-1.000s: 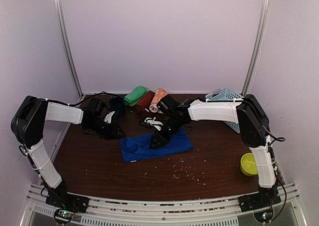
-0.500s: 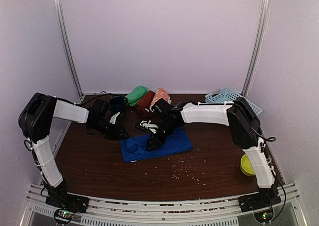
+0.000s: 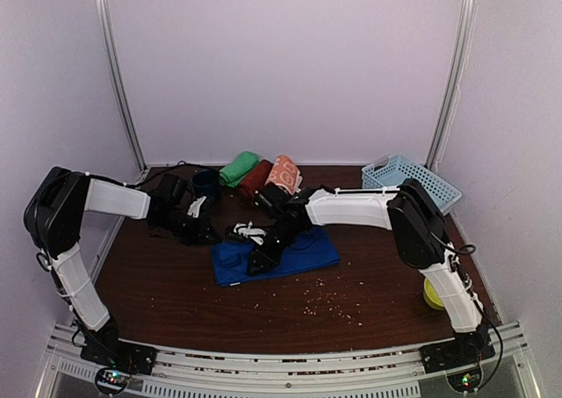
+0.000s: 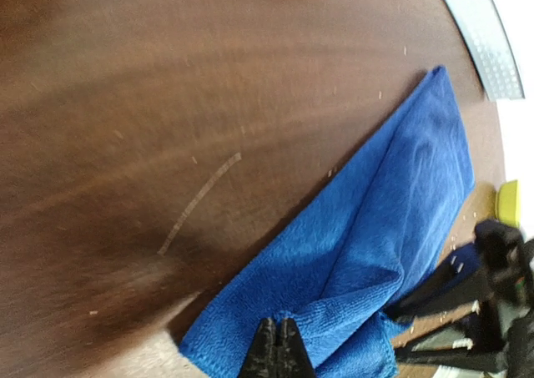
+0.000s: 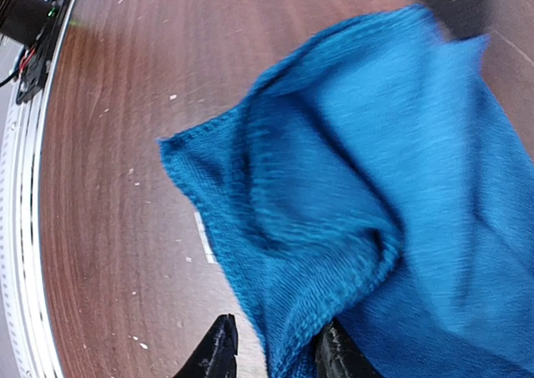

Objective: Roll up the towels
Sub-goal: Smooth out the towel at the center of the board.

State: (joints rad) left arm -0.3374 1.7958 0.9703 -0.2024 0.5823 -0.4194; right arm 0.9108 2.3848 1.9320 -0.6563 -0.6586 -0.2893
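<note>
The royal blue towel (image 3: 290, 253) lies flat at mid-table, with its left end bunched. My right gripper (image 3: 262, 259) sits over its left half. In the right wrist view its fingers (image 5: 219, 349) straddle a thick raised fold of the blue towel (image 5: 359, 169), gripping it. My left gripper (image 3: 207, 234) is at the towel's left end. Its jaws (image 4: 279, 336) are pressed together on a small pucker of the towel's edge (image 4: 375, 219). At the back lie three rolled towels: green (image 3: 238, 168), dark maroon (image 3: 255, 179) and orange (image 3: 282, 171).
A navy mug (image 3: 206, 184) stands behind the left arm. A pale blue basket (image 3: 411, 180) sits at the back right, and a yellow-green bowl (image 3: 432, 291) at the right edge behind the right arm. Crumbs (image 3: 329, 303) dot the wood in front of the towel.
My right gripper has slid left across the blue towel, pulling a fold with it. My left gripper has closed at the towel's left end.
</note>
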